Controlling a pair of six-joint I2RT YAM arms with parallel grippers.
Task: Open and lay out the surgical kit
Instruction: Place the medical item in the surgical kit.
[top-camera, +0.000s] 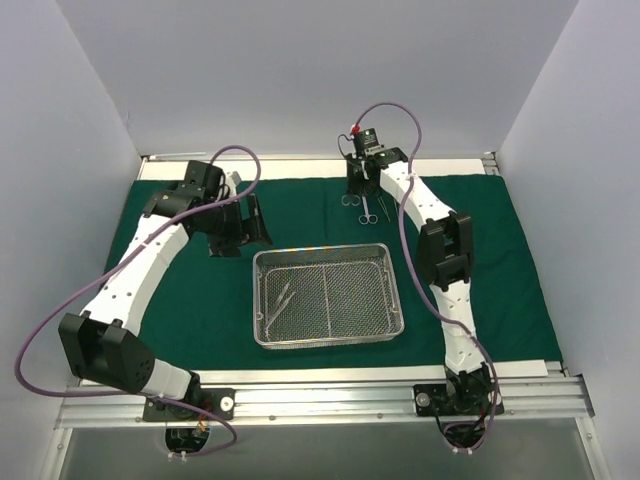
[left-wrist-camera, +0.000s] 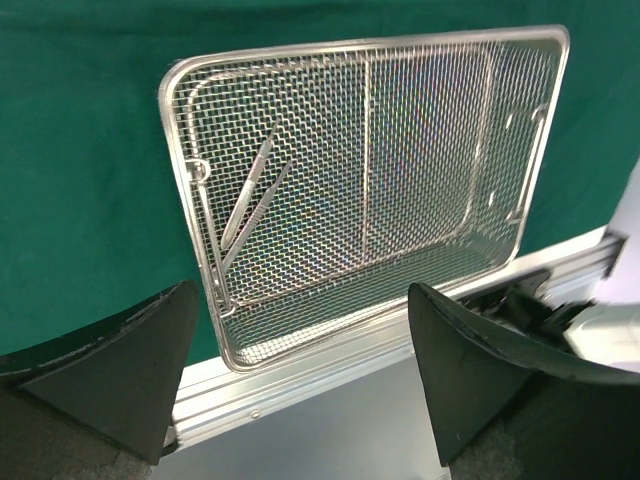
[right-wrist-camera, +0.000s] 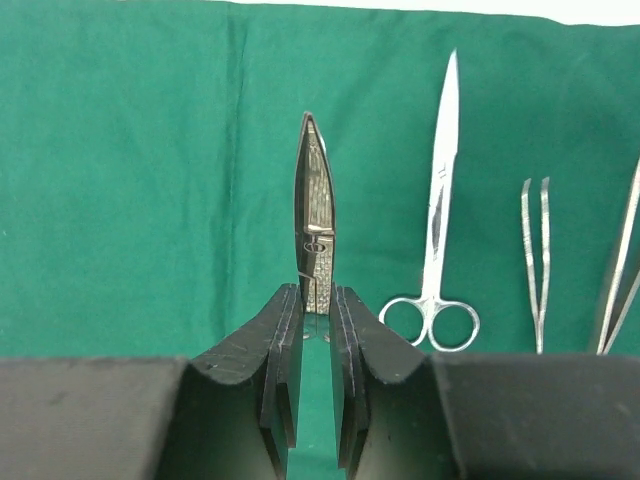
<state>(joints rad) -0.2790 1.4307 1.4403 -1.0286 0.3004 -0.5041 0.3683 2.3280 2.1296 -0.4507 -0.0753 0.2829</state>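
Green cloth (top-camera: 510, 290) spreads beneath us as our right hand (right-wrist-camera: 315, 297) pinches a steel tool (right-wrist-camera: 316, 215) set on edge; our left hand (left-wrist-camera: 300, 295) gapes wide above the mesh tray (left-wrist-camera: 365, 42).

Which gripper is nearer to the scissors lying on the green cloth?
Right. The right gripper, shut on a steel instrument, is directly beside the scissors at the far edge of the green cloth. The left gripper is open well to their left, facing the wire-mesh tray.
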